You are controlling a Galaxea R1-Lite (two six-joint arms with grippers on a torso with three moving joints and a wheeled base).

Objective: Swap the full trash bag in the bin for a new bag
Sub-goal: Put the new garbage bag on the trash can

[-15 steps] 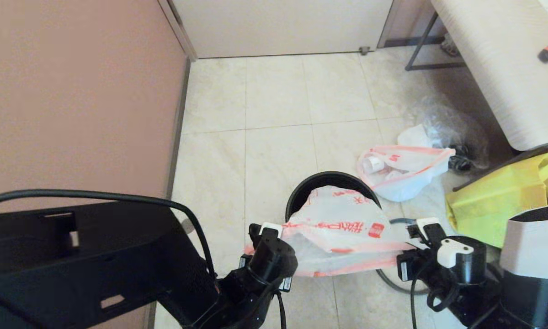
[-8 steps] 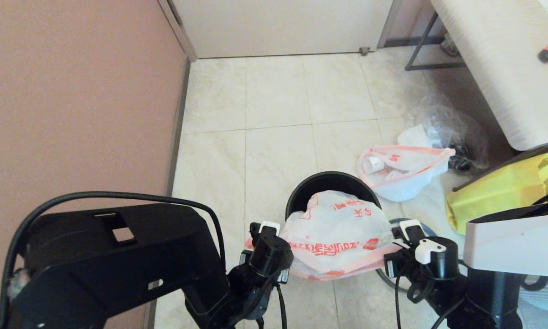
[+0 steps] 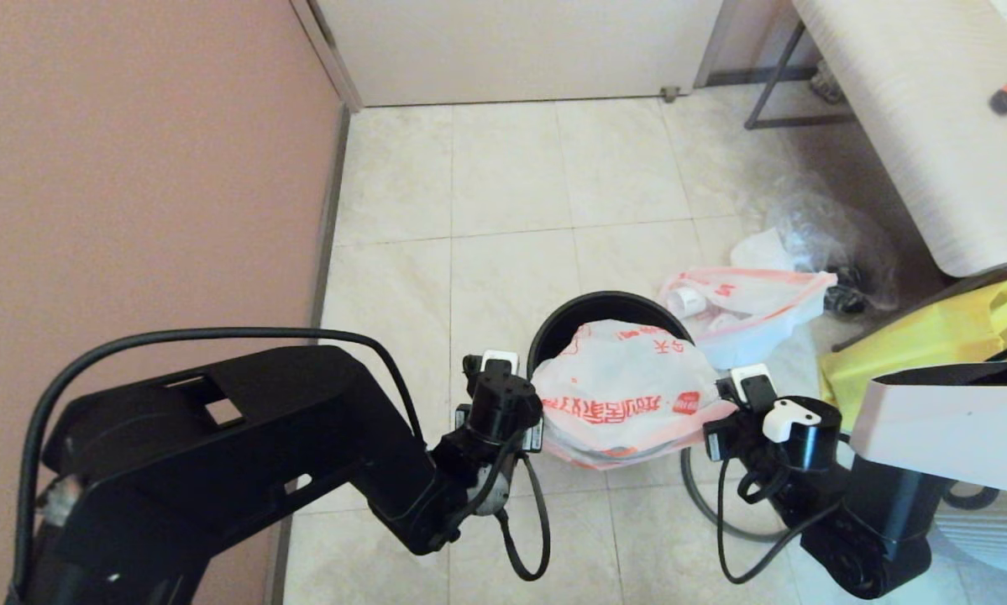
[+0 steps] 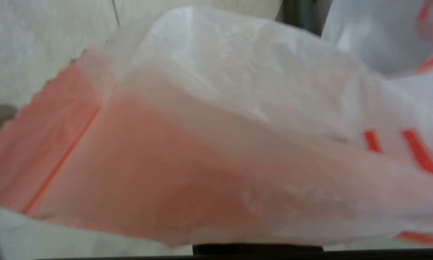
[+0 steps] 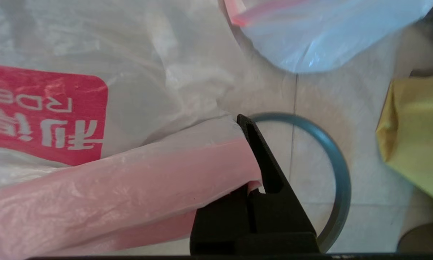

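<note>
- New bag — white, orange-red print, pink edge — is hanging stretched between the two grippers, draping over the mouth of the bin.
- Left gripper is pinching the bag's pink edge on its own side, jaws closed on the plastic; the bin is sitting just beyond it.
- Right gripper is clamping the opposite pink edge, fingers together on the film.
- Hoop rim — dark grey — is lying on the tiled floor directly beneath the right gripper.
- Full trash bag is lying on the floor beyond the right gripper, just beside the bin.
- Yellow tote is sitting on the outer side of the right gripper.
</note>
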